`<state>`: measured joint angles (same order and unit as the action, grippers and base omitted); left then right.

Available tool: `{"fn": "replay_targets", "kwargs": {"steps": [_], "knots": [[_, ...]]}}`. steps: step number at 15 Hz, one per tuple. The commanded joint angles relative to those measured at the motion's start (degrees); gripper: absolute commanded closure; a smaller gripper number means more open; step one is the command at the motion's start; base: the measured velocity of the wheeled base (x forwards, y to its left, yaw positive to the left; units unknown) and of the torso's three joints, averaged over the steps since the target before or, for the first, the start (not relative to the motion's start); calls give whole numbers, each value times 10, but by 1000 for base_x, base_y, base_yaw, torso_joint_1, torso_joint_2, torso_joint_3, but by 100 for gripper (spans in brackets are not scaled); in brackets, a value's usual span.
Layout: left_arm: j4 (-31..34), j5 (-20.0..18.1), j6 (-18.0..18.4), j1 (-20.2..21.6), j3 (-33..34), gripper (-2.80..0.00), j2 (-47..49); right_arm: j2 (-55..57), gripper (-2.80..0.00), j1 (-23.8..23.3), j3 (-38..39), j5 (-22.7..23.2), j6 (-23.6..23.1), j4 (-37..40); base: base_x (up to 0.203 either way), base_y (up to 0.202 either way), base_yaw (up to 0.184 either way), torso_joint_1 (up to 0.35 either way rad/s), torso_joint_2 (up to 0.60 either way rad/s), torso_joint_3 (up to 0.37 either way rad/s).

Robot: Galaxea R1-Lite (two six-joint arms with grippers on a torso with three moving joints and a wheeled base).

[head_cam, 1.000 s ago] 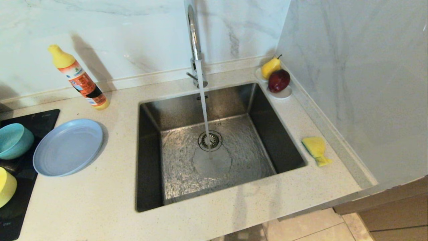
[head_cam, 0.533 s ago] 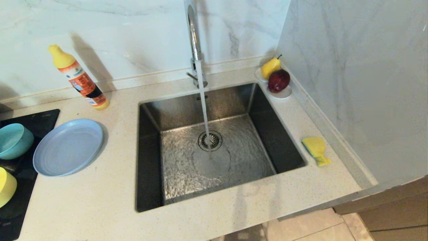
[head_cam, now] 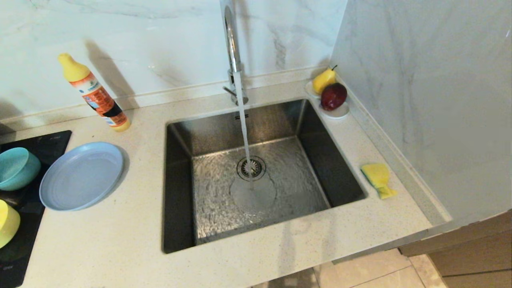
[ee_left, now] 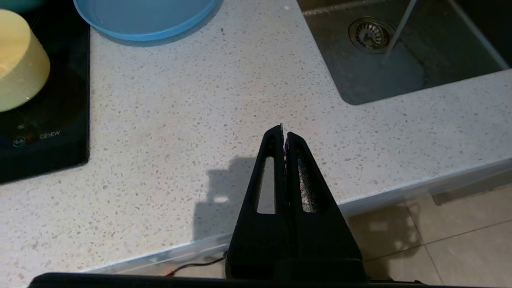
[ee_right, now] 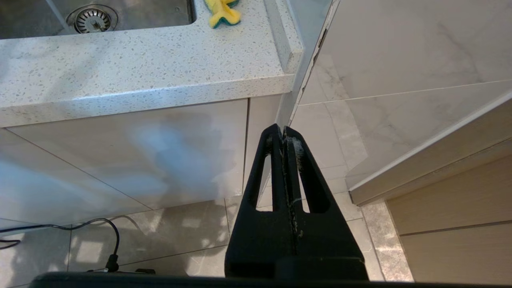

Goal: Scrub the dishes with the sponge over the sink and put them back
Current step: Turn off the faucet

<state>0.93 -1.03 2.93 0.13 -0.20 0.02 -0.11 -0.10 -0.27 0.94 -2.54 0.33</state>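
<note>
2 grippers — left gripper, right gripper — closed, empty, off the sink.

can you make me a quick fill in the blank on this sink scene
1. Water from the tap falls onto the ____ of the sink.
2. The sponge lies on the counter to the sink's ____.
3. The plate is ____ in colour.
4. Both grippers, left gripper and right gripper, are ____.

Missing: drain; right; blue; shut

From the head we look down on the sink, while both wrist cameras peer low across the tabletop edge, sharing its drain.
</note>
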Motion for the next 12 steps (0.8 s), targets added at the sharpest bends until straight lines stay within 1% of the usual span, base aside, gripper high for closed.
{"fn": "replay_targets", "kwargs": {"steps": [1, 2, 3, 4, 5, 7, 8, 9, 10, 11, 12], "knots": [[-12, 1, 7, 0, 6, 0, 1, 1, 0, 0, 0, 0, -1, 0, 0, 0, 0, 0, 0, 0], [-16, 0, 1, 0, 6, 0, 1, 1, 0, 0, 0, 0, 0, 0, 0, 0, 0, 0, 0, 0], [-15, 8, -2, 0, 5, 0, 1, 1, 0, 0, 0, 0, -1, 0, 0, 0, 0, 0, 0, 0], [-18, 24, -8, 0, 2, 0, 1, 1, 0, 0, 0, 0, 0, 0, 0, 0, 0, 0, 0, 0], [-17, 24, -10, 0, -21, 0, 3, 1, 0, 0, 0, 0, 0, 0, 0, 0, 0, 0, 0, 0], [-3, 12, -12, 0, -119, 0, 41, 1, 0, 0, 0, 0, 0, 0, 0, 0, 0, 0, 0, 0], [4, -6, -15, 0, -179, 0, 88, 2, 0, 0, 0, 0, 0, 0, 0, 0, 0, 0, 0, 0], [10, -31, -20, 0, -248, 0, 149, 1, 0, 0, 0, 0, 0, 0, 0, 0, 0, 0, 0, 0], [15, -59, -30, 0, -297, 0, 207, 2, 0, 0, 0, 0, 0, 0, 0, 0, 0, 0, 0, 0], [23, -95, -43, 0, -343, 0, 273, 1, 0, 0, 0, 0, 0, 0, 0, 0, 0, 0, 0, 0], [36, -139, -57, 0, -392, 0, 342, 1, 0, 0, 0, 0, 0, 0, 0, 0, 0, 0, 0, 0]]}}
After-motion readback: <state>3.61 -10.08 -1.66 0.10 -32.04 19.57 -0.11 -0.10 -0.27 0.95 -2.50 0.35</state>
